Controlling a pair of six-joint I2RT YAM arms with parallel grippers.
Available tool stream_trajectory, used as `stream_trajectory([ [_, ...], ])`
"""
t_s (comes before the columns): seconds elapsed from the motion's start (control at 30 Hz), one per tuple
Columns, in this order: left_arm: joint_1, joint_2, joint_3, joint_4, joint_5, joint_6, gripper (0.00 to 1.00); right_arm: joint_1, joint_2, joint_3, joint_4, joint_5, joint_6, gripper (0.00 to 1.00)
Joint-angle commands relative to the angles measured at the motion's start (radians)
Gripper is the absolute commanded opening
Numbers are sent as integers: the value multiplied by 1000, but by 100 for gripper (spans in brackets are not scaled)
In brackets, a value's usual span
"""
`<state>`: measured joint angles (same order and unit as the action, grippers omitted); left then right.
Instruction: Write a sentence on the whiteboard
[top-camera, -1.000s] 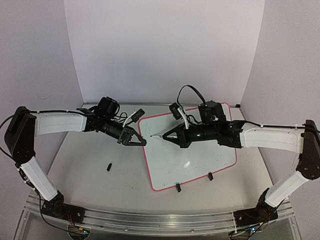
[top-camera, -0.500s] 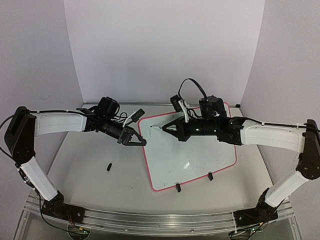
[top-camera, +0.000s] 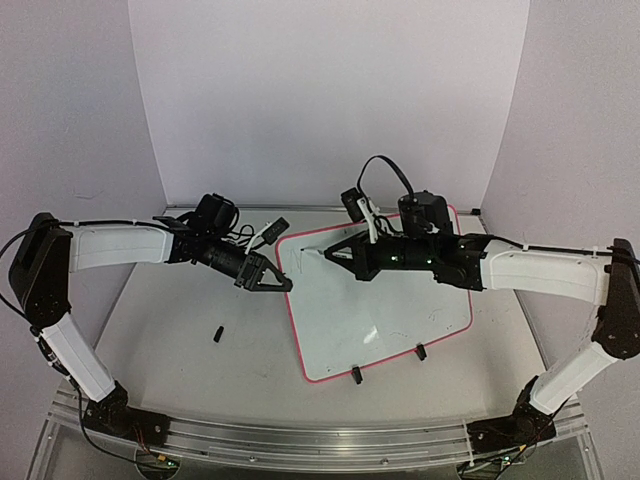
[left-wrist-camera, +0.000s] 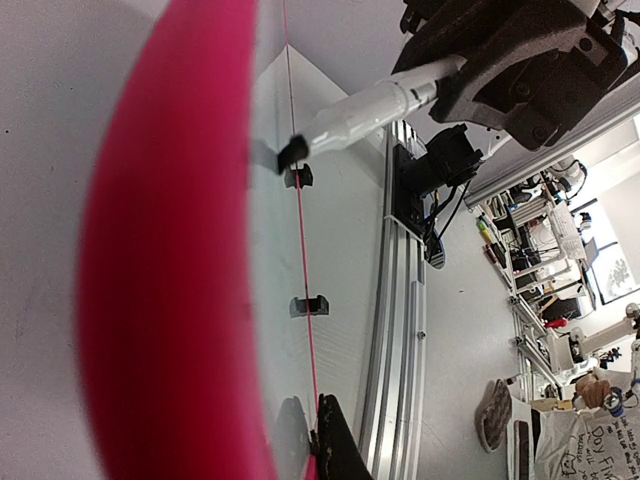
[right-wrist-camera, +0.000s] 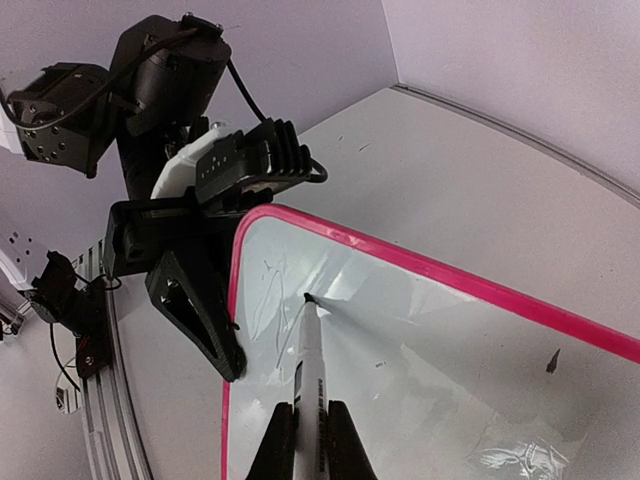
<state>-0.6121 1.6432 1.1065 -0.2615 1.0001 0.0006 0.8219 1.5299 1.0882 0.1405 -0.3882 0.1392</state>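
tabletop (top-camera: 170, 300), l gripper (top-camera: 284, 285) closed at whiteboard (top-camera: 400, 320) left rim, r gripper (top-camera: 336, 257) gripping marker (top-camera: 314, 253) near far-left corner

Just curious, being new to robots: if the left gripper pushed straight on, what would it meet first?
The whiteboard: the left gripper points at its pink left rim, tips seemingly touching it.

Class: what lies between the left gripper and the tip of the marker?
The pink rim of the whiteboard, then white surface with a few thin black pen strokes, lies between the left gripper and the marker tip; the right wrist view shows it.
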Motion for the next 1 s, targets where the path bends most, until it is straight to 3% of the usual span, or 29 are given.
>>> stream_trajectory([
  [0.0,-17,-14,26,-28,15,72,0,-8,0,-37,10,68,16,0],
  [0.97,-17,-12,30,-38,4,79,0,6,-70,-167,19,31,66,0],
])
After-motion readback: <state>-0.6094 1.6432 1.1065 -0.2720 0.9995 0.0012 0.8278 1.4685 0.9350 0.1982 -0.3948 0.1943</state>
